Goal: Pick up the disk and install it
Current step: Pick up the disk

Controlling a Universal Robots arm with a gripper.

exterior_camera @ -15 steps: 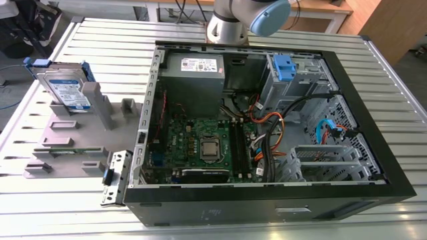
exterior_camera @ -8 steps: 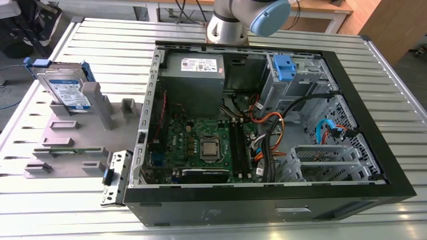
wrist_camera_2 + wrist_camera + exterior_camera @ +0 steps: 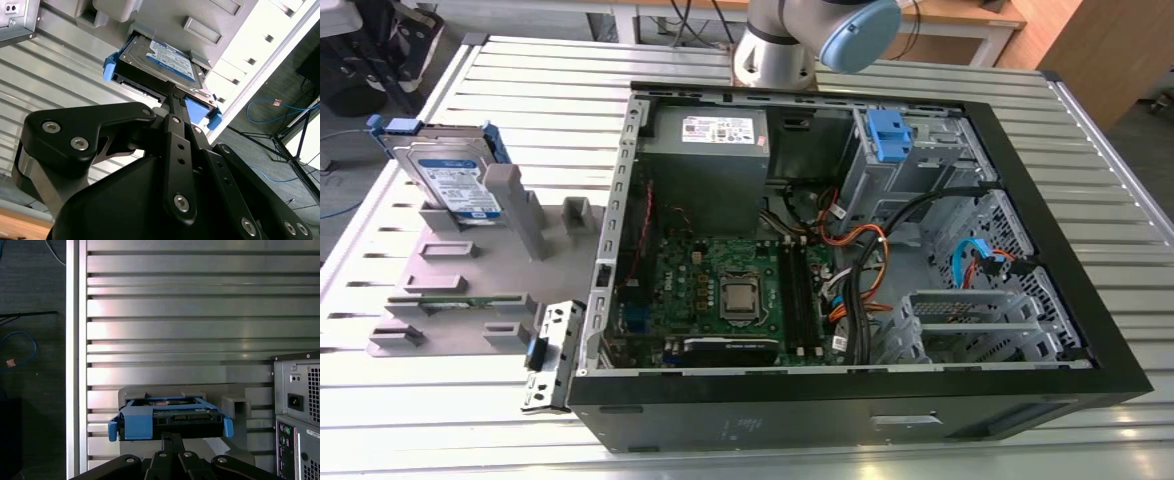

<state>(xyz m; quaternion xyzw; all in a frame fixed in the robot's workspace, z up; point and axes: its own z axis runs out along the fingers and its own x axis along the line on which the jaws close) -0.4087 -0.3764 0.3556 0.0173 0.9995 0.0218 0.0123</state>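
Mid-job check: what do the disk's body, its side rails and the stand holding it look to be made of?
The disk: silver metal body with a dull sheen, under a smooth white-and-blue label, likely paper or film. Its side rails: blue plastic, matte, moulded shapes. The stand: even matte grey with blocky slots, probably plastic; painted metal can't be ruled out.

This looks like a robot lab or workshop. A ribbed metal desk (image 3: 454,440) holds an open computer case (image 3: 854,410), and a robot arm (image 3: 781,50) stands at the upper middle of the frame.
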